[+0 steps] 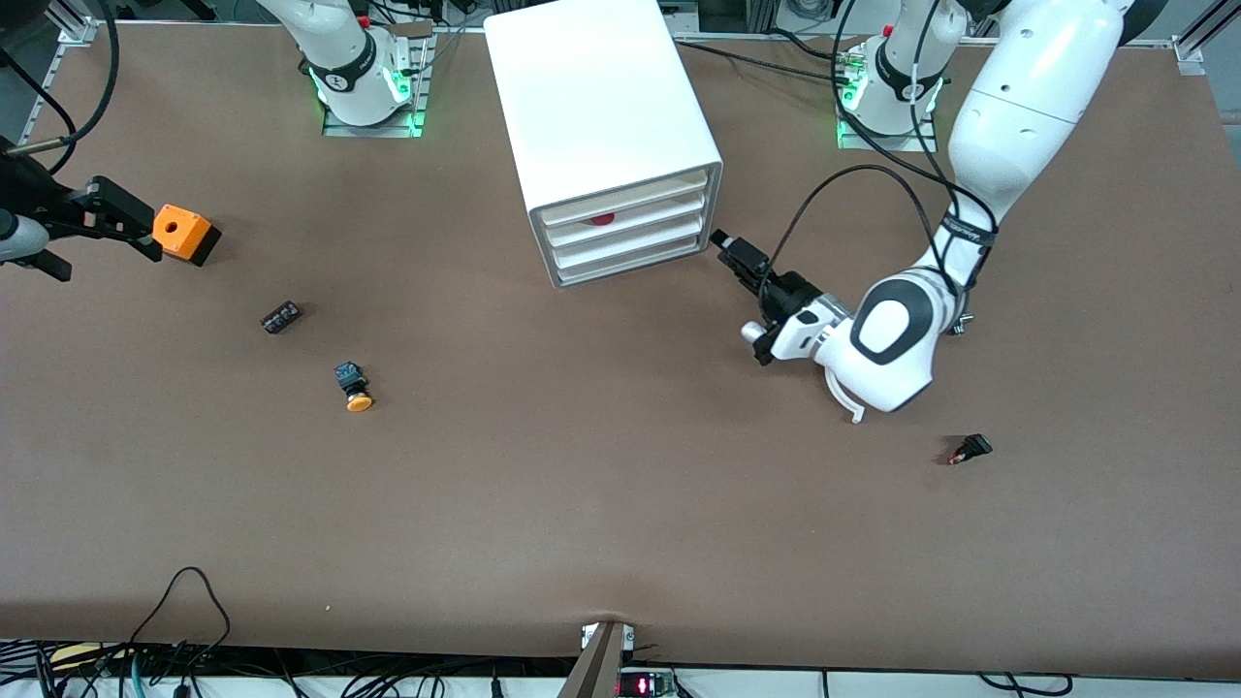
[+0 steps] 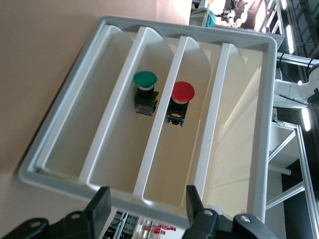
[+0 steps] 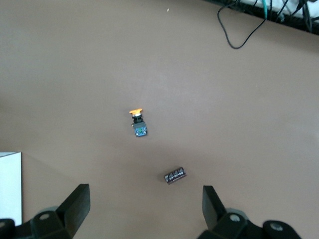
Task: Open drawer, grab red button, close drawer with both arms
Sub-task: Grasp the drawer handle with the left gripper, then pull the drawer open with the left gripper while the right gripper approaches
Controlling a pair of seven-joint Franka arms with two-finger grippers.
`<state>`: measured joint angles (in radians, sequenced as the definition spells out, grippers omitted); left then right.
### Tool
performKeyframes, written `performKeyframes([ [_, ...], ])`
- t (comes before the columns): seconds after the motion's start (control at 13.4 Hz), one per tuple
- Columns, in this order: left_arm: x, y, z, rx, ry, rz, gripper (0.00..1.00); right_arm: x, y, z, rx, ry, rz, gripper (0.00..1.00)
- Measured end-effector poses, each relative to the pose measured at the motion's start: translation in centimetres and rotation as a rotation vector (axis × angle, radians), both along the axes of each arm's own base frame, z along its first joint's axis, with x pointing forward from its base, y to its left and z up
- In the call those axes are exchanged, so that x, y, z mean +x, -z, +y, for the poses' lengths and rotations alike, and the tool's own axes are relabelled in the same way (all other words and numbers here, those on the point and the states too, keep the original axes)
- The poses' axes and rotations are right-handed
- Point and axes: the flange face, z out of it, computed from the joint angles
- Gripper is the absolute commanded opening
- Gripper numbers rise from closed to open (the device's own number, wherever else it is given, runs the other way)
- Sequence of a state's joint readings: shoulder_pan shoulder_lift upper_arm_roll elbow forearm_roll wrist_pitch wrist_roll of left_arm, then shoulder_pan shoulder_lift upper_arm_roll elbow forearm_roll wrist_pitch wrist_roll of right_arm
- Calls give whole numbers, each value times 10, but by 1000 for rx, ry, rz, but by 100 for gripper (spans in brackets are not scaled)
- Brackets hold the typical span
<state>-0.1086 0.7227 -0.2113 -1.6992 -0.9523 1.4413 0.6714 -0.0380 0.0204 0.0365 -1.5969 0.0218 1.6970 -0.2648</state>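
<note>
The white cabinet stands at the robots' edge of the table, mid-table. Its second drawer from the top lies level with the other three. The red-capped button shows inside it. In the left wrist view the drawer holds the red button. My left gripper is open and empty, just in front of the drawer fronts at the cabinet's corner toward the left arm's end; in its wrist view the fingers straddle the drawer fronts without touching. My right gripper is open and empty, up over the right arm's end of the table.
A green-capped button sits in the drawer below. An orange box with a hole shows beside the right gripper. A dark cylinder, an orange-capped button and a small black part lie on the table.
</note>
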Motion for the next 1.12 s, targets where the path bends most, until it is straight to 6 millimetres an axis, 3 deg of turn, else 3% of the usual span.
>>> performKeyframes([
  [0.45, -24, 31, -48, -61, 3, 26, 69, 0, 14, 24, 0, -47, 59, 100],
  [0.74, -35, 39, -68, -85, -3, 60, 67, -1, 22, 36, -1, -70, 93, 100],
  [0.89, -44, 43, -81, -102, -12, 87, 56, 3, 31, 38, -1, -73, 109, 100],
  [1.12, -53, 46, -97, -108, -13, 97, 50, 7, 41, 43, 0, -82, 126, 100],
])
